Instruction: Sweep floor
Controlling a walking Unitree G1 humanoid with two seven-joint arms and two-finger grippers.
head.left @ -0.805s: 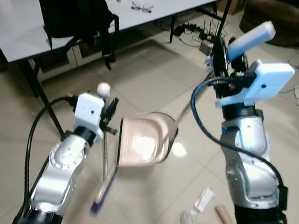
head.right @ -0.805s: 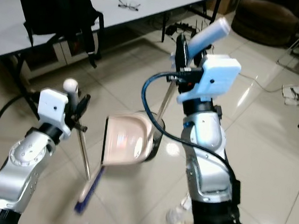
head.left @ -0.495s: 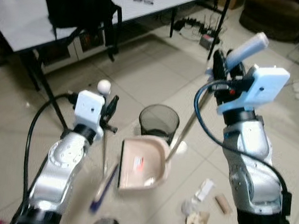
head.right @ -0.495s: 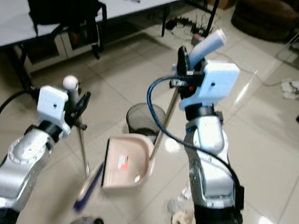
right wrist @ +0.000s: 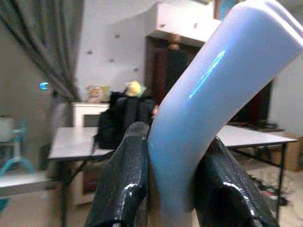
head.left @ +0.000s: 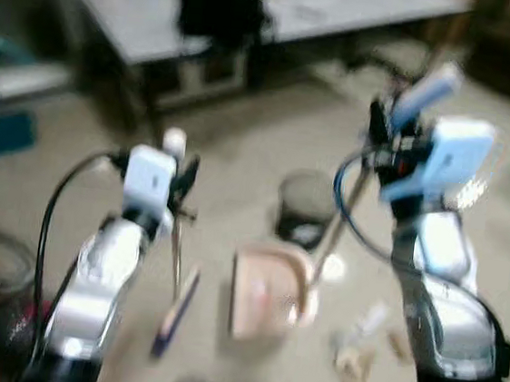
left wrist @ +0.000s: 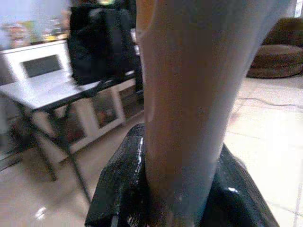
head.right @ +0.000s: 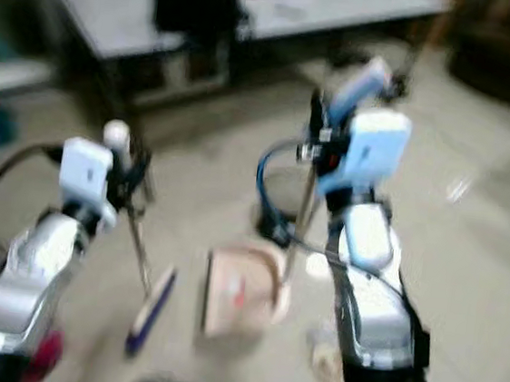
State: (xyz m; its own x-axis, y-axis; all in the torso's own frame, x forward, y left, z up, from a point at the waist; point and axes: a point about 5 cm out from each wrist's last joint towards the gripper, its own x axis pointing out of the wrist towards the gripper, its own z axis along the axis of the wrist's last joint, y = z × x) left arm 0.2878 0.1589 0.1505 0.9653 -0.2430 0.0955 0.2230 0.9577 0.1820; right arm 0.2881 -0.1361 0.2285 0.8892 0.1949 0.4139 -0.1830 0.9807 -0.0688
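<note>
Head views are motion-blurred, so detail is limited. Left hand (head.left: 183, 176) is clamped on the broom handle (head.left: 176, 251), its fingers (left wrist: 123, 189) tight either side of the shaft; the broom head (head.left: 177, 311) hangs low, at or just off the floor (head.left: 242, 144) (blur hides contact), beside the dustpan (head.left: 267, 293). Right hand (head.left: 384, 132) grips the dustpan handle (right wrist: 208, 118) high up, with both fingers (right wrist: 125, 179) pressed against it, so the pan hangs down on its long pole (head.left: 339, 218) with the open mouth toward the broom, probably so debris can be pushed straight in. Scraps of litter (head.left: 362, 348) lie on the floor by the right arm, not yet collected. Dark bin (head.left: 306, 206) stands just behind the pan, handy for emptying. Bench (head.left: 282, 16) with a black bag (head.left: 220, 5) sits at the back.
</note>
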